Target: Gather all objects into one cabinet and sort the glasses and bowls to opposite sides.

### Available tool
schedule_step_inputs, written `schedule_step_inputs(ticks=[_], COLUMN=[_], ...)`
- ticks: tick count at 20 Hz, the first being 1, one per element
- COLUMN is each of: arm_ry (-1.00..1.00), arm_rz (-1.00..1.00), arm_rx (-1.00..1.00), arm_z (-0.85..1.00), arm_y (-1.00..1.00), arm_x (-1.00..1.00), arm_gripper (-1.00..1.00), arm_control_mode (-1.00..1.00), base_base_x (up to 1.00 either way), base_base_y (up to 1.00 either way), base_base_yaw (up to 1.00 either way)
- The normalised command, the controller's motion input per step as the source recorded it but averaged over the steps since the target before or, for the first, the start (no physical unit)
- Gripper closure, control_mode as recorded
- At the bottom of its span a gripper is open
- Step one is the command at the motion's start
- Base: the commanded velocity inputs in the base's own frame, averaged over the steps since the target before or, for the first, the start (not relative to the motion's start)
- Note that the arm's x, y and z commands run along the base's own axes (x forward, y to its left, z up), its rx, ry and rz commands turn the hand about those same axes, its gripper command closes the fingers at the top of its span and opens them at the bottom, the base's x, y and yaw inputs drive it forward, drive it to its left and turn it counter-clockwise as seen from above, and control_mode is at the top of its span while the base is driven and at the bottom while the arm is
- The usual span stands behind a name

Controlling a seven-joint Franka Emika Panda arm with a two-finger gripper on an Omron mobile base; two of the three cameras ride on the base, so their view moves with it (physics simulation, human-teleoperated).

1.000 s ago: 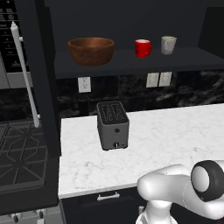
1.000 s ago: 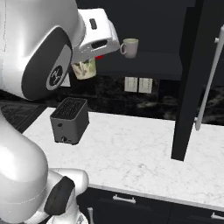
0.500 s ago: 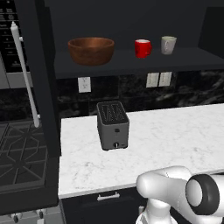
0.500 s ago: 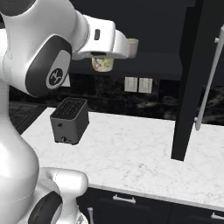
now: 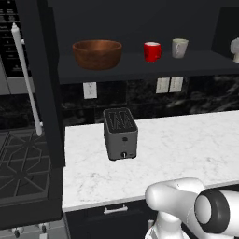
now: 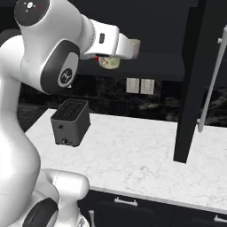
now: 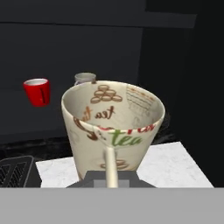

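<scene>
Up on the dark cabinet shelf (image 5: pixel 140 67) you have the wooden bowl (image 5: pixel 97 53) at left, the red mug (image 5: pixel 151 51) and grey mug (image 5: pixel 179 47) farther right, while your end effector (image 7: pixel 107 175) is clamped on the cream mug (image 7: pixel 113 129) above the white worktop (image 6: pixel 133 150).

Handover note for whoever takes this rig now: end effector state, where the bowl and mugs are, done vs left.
End effector: shut on the cream mug, carried in the air near the cabinet shelf.
On the shelf: wooden bowl at the left, red mug and grey mug further right, apart from the bowl.
Done: bowl and two mugs shelved on opposite sides.
Left: set the cream mug down by the other mugs, likely right of the grey one, then release.
</scene>
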Motion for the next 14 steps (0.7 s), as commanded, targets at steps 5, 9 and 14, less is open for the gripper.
schedule_step_inputs(ticks=[5,9,14], arm_ry=[0.0,0.06,0.13], arm_rz=[0.0,0.01,0.02], arm_rx=[0.0,0.0,-0.01], arm_z=[0.07,-0.21,-0.06], arm_y=[0.0,0.0,0.0], arm_x=[0.19,0.62,0.92], arm_gripper=[1.0,1.0,1.0], arm_control_mode=[-1.0,-1.0,-1.0], base_base_x=[0.0,0.0,0.0], base_base_y=[0.0,0.0,0.0], base_base_yaw=[0.0,0.0,0.0])
